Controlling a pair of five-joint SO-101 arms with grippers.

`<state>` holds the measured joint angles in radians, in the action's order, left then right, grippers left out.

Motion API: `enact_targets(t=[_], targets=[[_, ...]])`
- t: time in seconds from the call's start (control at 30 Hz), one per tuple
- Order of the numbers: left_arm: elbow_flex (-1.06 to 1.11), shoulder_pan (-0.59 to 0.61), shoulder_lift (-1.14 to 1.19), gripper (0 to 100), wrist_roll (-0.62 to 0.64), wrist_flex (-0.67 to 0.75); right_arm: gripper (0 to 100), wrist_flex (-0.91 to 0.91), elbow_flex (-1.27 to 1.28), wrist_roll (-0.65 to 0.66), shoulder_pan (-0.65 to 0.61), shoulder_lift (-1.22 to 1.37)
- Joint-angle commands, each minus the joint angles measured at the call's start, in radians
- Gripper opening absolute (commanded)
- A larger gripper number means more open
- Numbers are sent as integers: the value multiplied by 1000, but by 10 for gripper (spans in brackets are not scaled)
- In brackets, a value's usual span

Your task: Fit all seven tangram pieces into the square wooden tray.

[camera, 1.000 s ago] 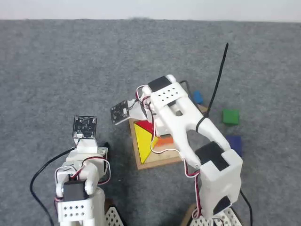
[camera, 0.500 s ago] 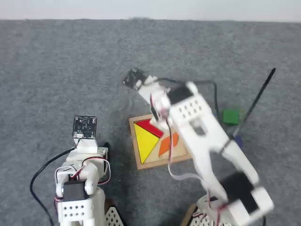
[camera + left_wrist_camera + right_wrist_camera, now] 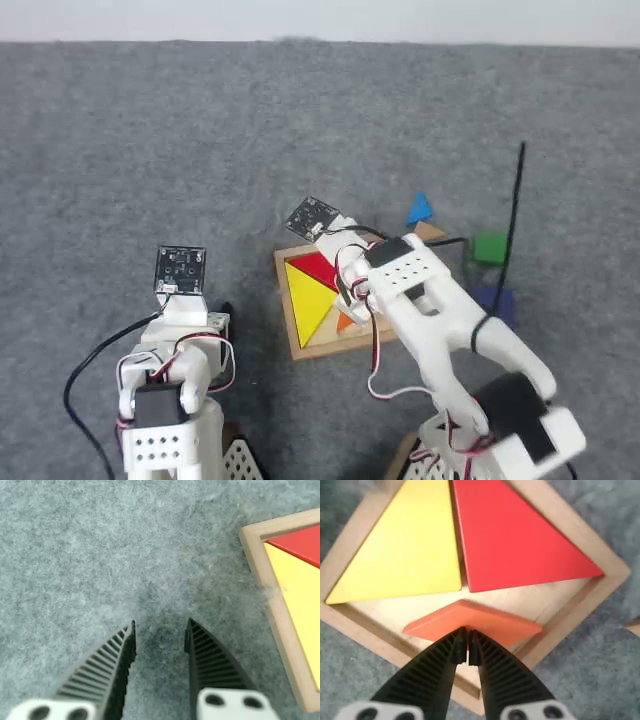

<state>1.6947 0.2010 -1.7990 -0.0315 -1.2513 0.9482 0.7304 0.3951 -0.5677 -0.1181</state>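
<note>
Grey table cover (image 3: 150, 130): fibrous, felt-like, matte. Right arm, white plastic, is bent forward over the square wooden tray (image 3: 287, 310). Right gripper (image 3: 467, 632) points down, black ribbed fingers closed to a slit, gripping nothing, tips at the edge of the orange piece (image 3: 475, 622). Left arm is folded by its base; left gripper (image 3: 161, 622) is moderately spread over bare cover beside the tray rim. In the tray: yellow triangle (image 3: 305, 295) and red triangle (image 3: 315, 268), flat, edge to edge, with the thin orange piece beside them. Loose past the tray: green block (image 3: 490, 247), dark blue block (image 3: 497, 300), blue piece (image 3: 420, 208)
</note>
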Motion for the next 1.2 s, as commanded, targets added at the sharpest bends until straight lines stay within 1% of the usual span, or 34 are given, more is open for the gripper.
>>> enact_targets(t=[0.0, 0.1, 0.27, 0.4, 0.47, 0.8, 0.9, 1.03, 1.17], targets=[[-12, -6, -11, 150, -9, -6, 9, -27, -9, -8, 2, 24], [-12, -6, -11, 150, -9, -6, 9, -41, -11, -5, 30, 48], [-12, -6, -11, 150, -9, -6, 11, -30, -63, 43, 137, 65], [-12, -6, -11, 150, -9, -6, 12, -22, -138, 54, 196, 107], [-12, -6, -11, 150, -9, -6, 12, -13, -183, 75, 208, 145], [-12, -6, -11, 150, -9, -6, 11, 7, -423, 77, 220, 383], [-12, -6, -11, 150, -9, -6, 10, 19, -453, 77, 226, 386], [-12, -6, -11, 150, -9, -6, 9, 21, -479, 58, 265, 380], [-12, -6, -11, 150, -9, -6, 9, 19, -443, 9, 263, 275]])
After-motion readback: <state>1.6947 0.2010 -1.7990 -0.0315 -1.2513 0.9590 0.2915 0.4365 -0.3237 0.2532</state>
